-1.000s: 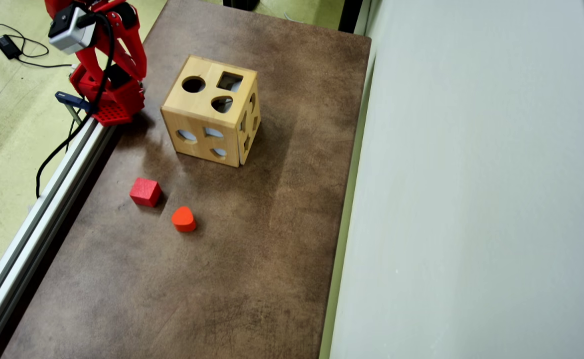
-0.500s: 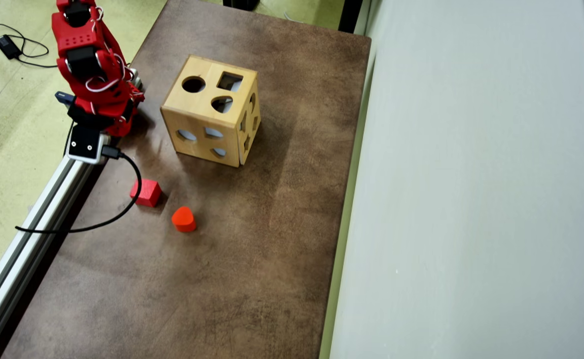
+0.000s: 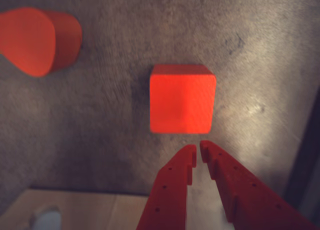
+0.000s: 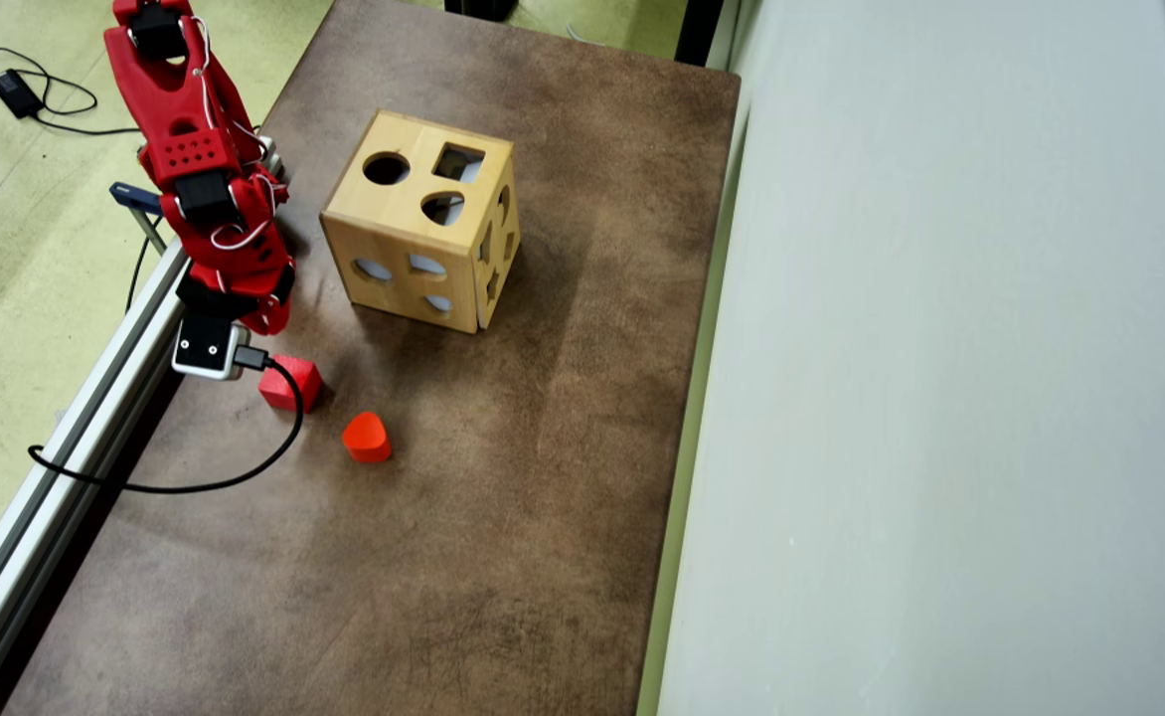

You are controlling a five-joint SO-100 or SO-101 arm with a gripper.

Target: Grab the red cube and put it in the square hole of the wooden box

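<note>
Close to the table's left edge, as the overhead view shows it, the gripper points at the red cube with its two red fingers nearly together, only a thin slit between the tips, and nothing held. The wrist view puts the cube just beyond those tips and apart from them, straight ahead along the line of the fingers and a shade to the left of the slit. Its near face sits square to the gripper, so I judge the jaws must spread wider than the cube before they can straddle it.

Beyond the cube, up and left in the wrist view, lies the orange-red rounded block, well clear of the line of approach.

Farther up the table stands the wooden box, its square hole in the top face toward the far right corner, empty.
</note>
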